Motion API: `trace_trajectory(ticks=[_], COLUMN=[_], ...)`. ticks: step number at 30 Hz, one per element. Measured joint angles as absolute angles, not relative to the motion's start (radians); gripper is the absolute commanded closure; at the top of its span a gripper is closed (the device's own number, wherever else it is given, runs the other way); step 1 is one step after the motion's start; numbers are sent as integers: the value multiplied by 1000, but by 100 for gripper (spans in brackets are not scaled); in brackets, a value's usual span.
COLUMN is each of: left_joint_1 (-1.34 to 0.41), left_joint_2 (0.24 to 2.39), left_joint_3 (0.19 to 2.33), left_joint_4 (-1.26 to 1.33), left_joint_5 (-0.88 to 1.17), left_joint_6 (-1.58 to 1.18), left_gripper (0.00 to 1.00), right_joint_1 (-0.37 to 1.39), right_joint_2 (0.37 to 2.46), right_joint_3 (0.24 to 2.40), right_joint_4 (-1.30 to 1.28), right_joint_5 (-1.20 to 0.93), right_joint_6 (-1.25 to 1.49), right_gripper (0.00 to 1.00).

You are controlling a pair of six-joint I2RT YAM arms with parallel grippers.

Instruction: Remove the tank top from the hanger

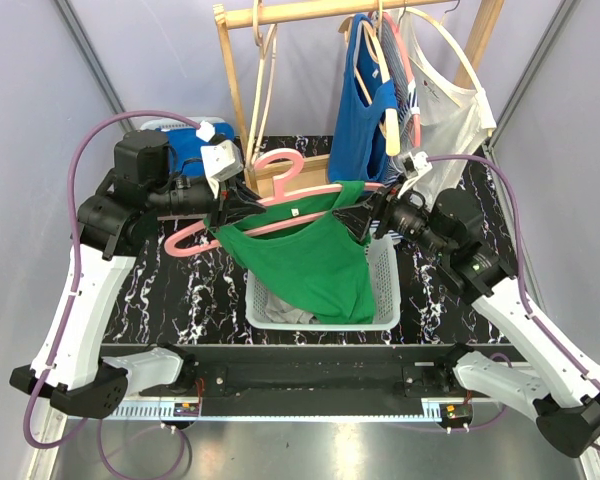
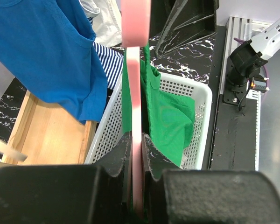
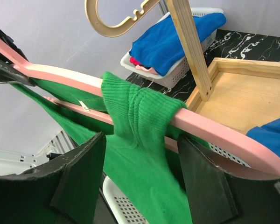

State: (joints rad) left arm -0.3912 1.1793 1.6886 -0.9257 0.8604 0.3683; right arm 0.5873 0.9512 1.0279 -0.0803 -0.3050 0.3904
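Top external: 1 tank top (image 1: pixel 310 265) w/ 1 pink hanger (image 1: pixel 298 197), 2 baskets (image 1: pixel 388 290) (image 1: pixel 160 125)

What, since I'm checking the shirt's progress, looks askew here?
The green tank top hangs lopsided: one strap is bunched up on the pink hanger while its body sags into the white basket.

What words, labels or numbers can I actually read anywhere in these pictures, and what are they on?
No text is legible in any view.
Green tank top: a small white label at the neckline, print too small to read.
White garment on the rack: a faint dark mark on the chest, too blurred to tell whether it is text.
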Motion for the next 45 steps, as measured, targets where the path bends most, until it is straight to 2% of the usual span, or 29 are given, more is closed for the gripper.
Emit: trace_trajectory(ticks=[6, 9, 10, 12, 20, 26, 32, 40, 45], left_joint_1=[-394, -394, -395, -396, -398, -403, -406, -406, -406], left_joint_2=[1179, 1179, 1179, 1179, 1164, 1119, 1112, 1111, 1112], left_joint_3=[1692, 1696, 1696, 1696, 1688, 1636, 1626, 1626, 1630], left_joint_4=[-926, -926, -926, -926, -928, -937, -944, -949, -981], left_joint_5=[864, 863, 864, 863, 849, 832, 830, 830, 834], left_joint_6=[365, 365, 365, 366, 392, 438, 460, 461, 504], left_gripper=[99, 98, 98, 97, 96, 96, 96, 97, 100], right_joint_1=[587, 587, 587, 587, 587, 589, 590, 588, 533], right_joint_2=[988, 1010, 1015, 1023, 1012, 873, 778, 859, 906], right_joint_3=[1028, 1028, 1028, 1029, 1062, 1089, 1089, 1091, 1127], right_joint_4=[-47, -17, -10, -1, -28, -160, -253, -392, -475], right_joint_5=[-310, -319, -325, -331, -325, -220, -47, 212, 285], right_joint_6=[399, 410, 415, 419, 420, 359, 315, 319, 329], right_gripper=[42, 67, 86, 92, 92, 88, 94, 97, 97])
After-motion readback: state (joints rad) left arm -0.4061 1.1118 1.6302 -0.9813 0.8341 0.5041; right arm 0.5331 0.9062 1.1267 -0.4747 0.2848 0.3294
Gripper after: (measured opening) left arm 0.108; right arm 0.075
